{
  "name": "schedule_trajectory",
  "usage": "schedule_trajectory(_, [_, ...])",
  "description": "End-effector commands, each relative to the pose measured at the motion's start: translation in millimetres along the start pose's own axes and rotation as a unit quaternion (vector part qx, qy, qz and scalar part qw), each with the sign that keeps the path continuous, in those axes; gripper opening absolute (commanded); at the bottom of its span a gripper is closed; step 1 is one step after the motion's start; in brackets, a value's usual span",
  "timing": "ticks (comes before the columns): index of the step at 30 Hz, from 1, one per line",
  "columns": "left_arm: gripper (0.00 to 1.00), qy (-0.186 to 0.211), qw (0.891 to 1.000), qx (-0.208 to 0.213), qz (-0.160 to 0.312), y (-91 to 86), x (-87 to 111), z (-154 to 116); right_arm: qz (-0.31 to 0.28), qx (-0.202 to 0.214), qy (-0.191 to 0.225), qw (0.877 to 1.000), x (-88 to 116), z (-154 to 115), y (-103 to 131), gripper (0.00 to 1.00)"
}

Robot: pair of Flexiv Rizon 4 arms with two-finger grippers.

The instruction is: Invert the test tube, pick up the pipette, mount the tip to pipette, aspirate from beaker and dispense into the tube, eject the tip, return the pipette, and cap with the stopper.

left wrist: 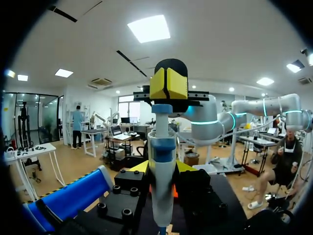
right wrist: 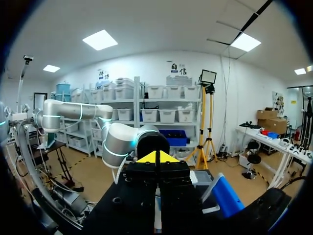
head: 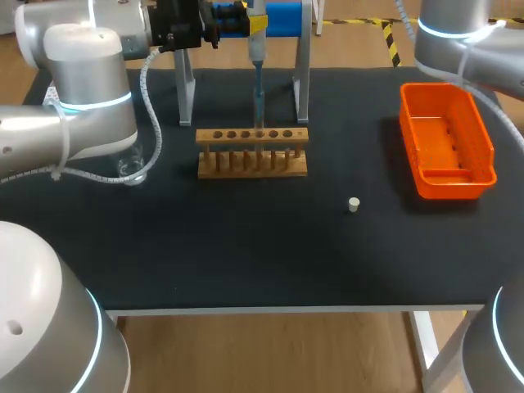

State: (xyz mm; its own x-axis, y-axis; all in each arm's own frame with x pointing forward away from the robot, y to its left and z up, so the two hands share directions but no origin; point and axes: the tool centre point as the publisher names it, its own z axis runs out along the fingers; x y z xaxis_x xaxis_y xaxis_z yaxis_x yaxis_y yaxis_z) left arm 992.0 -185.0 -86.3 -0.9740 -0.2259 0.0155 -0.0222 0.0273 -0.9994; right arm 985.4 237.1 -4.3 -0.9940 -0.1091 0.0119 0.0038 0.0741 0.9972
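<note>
The step in hand looks like the dispensing. The pipette (head: pixel 258 61) hangs above the wooden rack (head: pixel 252 152) at the far middle of the table (head: pixel 246 246), and its thin tip (head: pixel 259 102) goes down to one of the middle holes. The test tube itself I cannot make out clearly there. The left tool (left wrist: pixel 162 169) is closed on the pipette's body from two sides. The right tool (left wrist: pixel 168 84) has its yellow ends pressed together on nothing and seems to touch the plunger top. To do it well, I think the right tool should push slowly, straight down along the pipette, while the left one holds firm, so the tip does not swing against the rack. The pipette's long axis is vertical, plunger up and tip down. The white stopper (head: pixel 354 205) lies apart, nearer the front.
</note>
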Motion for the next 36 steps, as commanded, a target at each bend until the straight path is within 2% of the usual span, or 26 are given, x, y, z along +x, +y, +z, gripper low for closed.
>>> schedule_trajectory(1, [0.0,0.001,1.0,-0.001,0.0,-0.6,-0.9,0.0,0.002,0.003,0.005,1.0,0.0,0.1,-2.7,0.0])
schedule_trajectory(18, [0.0,0.001,1.0,-0.001,0.0,-0.6,-0.9,0.0,0.01,0.013,0.001,1.0,-3.5,8.9,-12.8,0.0])
schedule_trajectory(36, [0.0,0.001,1.0,-0.001,0.0,-0.6,-0.9,0.0,0.021,0.014,-0.001,1.0,1.0,4.7,-24.6,0.0])
